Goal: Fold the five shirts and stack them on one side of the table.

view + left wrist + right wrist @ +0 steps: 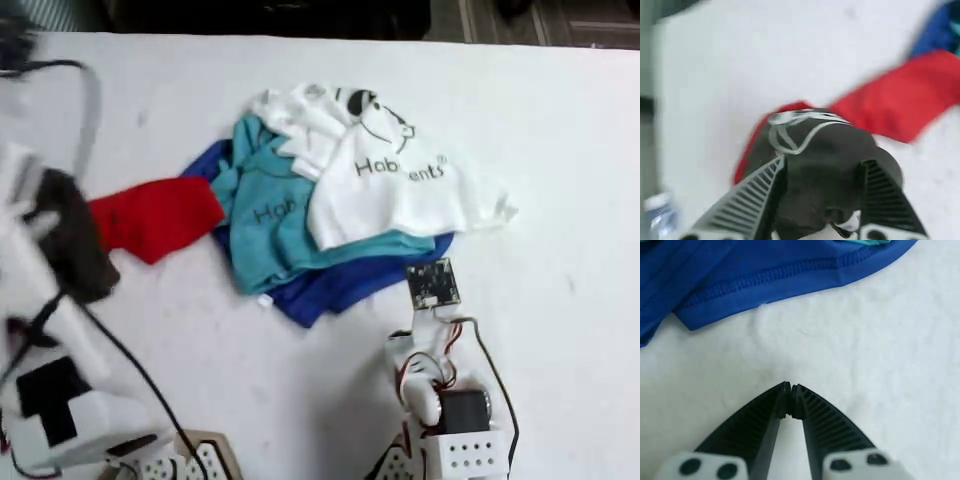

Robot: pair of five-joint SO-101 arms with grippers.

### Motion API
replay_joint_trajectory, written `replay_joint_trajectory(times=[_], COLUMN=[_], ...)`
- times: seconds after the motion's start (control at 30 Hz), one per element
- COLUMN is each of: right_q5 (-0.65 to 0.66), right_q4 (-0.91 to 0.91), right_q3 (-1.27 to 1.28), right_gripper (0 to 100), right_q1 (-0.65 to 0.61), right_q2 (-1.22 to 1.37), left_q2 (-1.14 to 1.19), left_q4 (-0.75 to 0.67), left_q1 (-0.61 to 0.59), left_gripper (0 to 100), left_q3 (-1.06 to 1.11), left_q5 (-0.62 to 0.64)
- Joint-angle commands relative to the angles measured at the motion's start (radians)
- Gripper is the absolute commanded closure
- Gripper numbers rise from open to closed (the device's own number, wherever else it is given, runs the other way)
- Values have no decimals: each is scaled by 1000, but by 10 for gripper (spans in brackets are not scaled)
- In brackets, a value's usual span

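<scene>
A pile of shirts lies mid-table: a white shirt (400,190) on top, a teal shirt (275,225) under it, and a blue shirt (335,285) at the bottom. A red shirt (155,215) stretches left from the pile. My left gripper (822,200) is shut on a bunched black shirt (820,155), which lies over the red shirt (905,100) at the table's left side (75,240). My right gripper (791,400) is shut with nothing in it, just above the bare table. It is a short way from the blue shirt's hem (775,277).
The white table (560,120) has free room on its right and far sides. The right arm's base (450,420) stands at the front edge. The left arm's body and cable (60,400) fill the front left corner.
</scene>
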Motion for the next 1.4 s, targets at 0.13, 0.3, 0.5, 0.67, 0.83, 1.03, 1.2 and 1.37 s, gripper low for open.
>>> replay_joint_trajectory(times=[0.13,0.3,0.5,0.67,0.83,1.03,1.2,1.37], right_q5=[5,5,5,5,5,5,5,5], right_q4=[-1,-1,-1,-1,-1,-1,-1,-1], right_q3=[8,8,8,8,8,8,8,8], right_gripper=[980,980,980,980,980,980,980,980], right_q1=[-2,-2,-2,-2,-2,-2,-2,-2], right_q2=[-5,-5,-5,-5,-5,-5,-5,-5], left_q2=[170,378,648,834,960,983,878,651], left_q4=[-222,-333,-388,-382,-265,64,54,54], left_q1=[166,165,-50,-292,-460,-496,-486,-447], left_gripper=[905,847,823,821,823,820,771,718], left_q3=[347,417,258,-41,-376,-838,-1028,-947], left_q5=[-11,-12,-14,-18,-104,-101,-57,-55])
